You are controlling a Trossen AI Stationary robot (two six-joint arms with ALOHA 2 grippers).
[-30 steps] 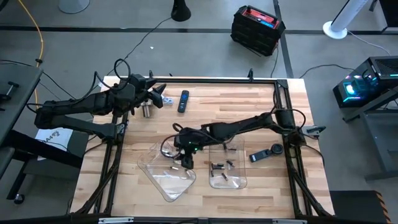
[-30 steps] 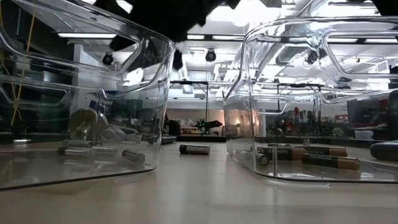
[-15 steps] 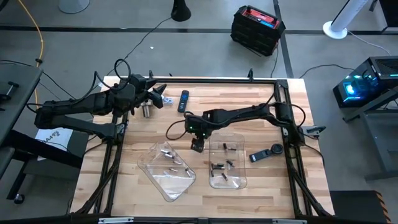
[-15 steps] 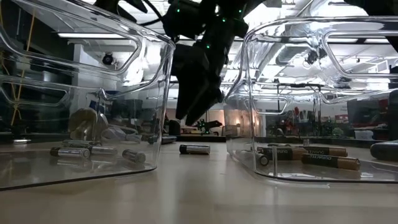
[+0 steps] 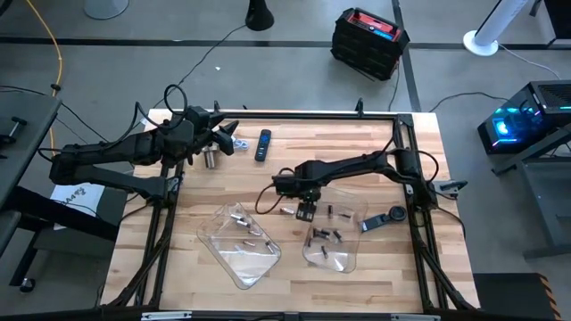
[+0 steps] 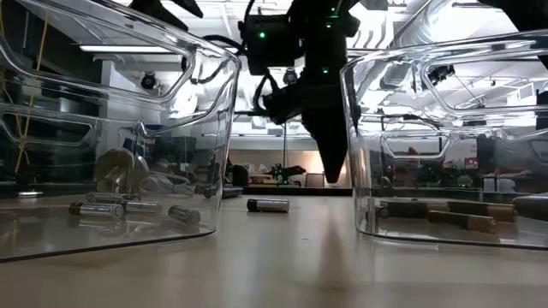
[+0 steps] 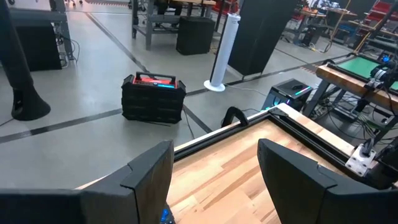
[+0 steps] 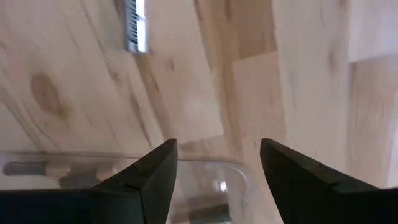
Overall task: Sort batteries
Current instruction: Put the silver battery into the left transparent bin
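From above, the right hand [image 5: 306, 212] hung at the right tray's [image 5: 343, 260] edge, beside one loose battery [image 5: 287, 212] on the worktop [image 5: 303, 152]. At table level that battery [image 6: 268, 205] lay between both trays. Wrist views showed both hands spread, the left hand [image 5: 225, 135] waiting far off.

Two trays on the tabletop [image 5: 357, 147], lower centre of the high view: left tray [image 5: 239, 260], right tray [image 5: 346, 259], batteries [image 5: 244, 230] in both. One loose battery [image 5: 287, 212] between them. Right gripper [image 5: 305, 214] over right tray's upper-left corner. Left gripper [image 5: 225, 134] upper left, near remote [image 5: 263, 145].
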